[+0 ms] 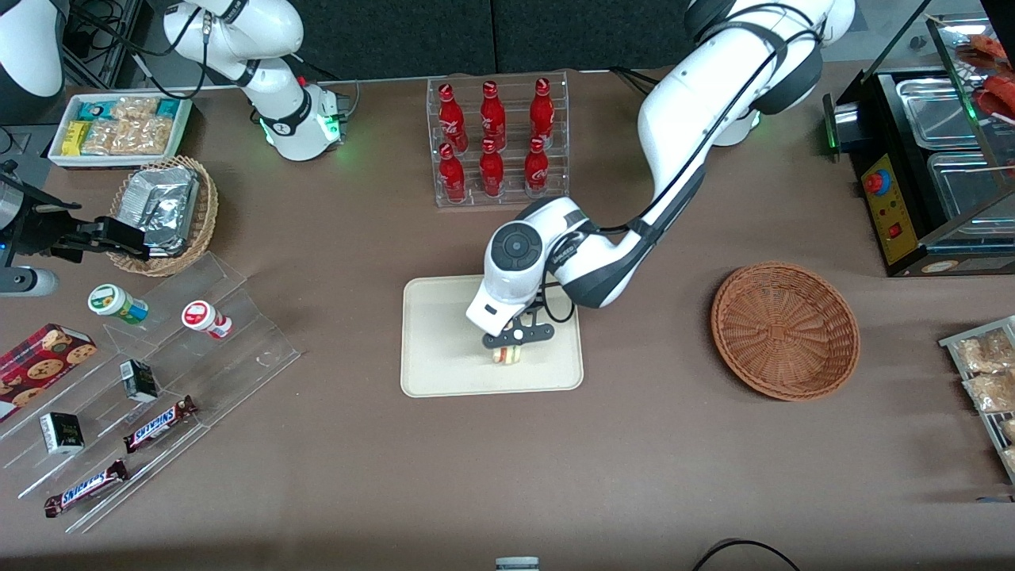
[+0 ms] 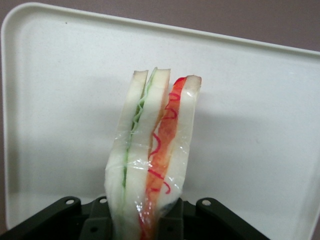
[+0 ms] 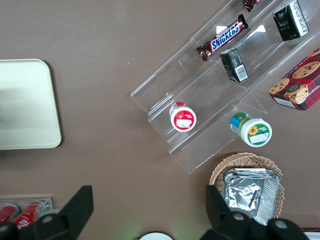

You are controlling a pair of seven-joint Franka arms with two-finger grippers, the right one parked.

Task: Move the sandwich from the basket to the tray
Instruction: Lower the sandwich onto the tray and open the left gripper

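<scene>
The sandwich (image 1: 507, 356) (image 2: 150, 145), a wedge of white bread in clear wrap with green, orange and red filling lines, is held on edge between the fingers of my left gripper (image 1: 508, 350) (image 2: 147, 227). The gripper is shut on it. Both are low over the cream tray (image 1: 444, 373) (image 2: 260, 125), in the part of the tray nearer the front camera. Whether the sandwich touches the tray I cannot tell. The reddish-brown wicker basket (image 1: 785, 329) sits empty on the table, toward the working arm's end.
A clear rack of red bottles (image 1: 498, 143) stands farther from the front camera than the tray. Toward the parked arm's end are a stepped acrylic stand with snacks (image 1: 158, 381), a tan basket with a foil packet (image 1: 166, 214) and a white snack box (image 1: 119, 127). A display case (image 1: 936, 159) stands near the basket.
</scene>
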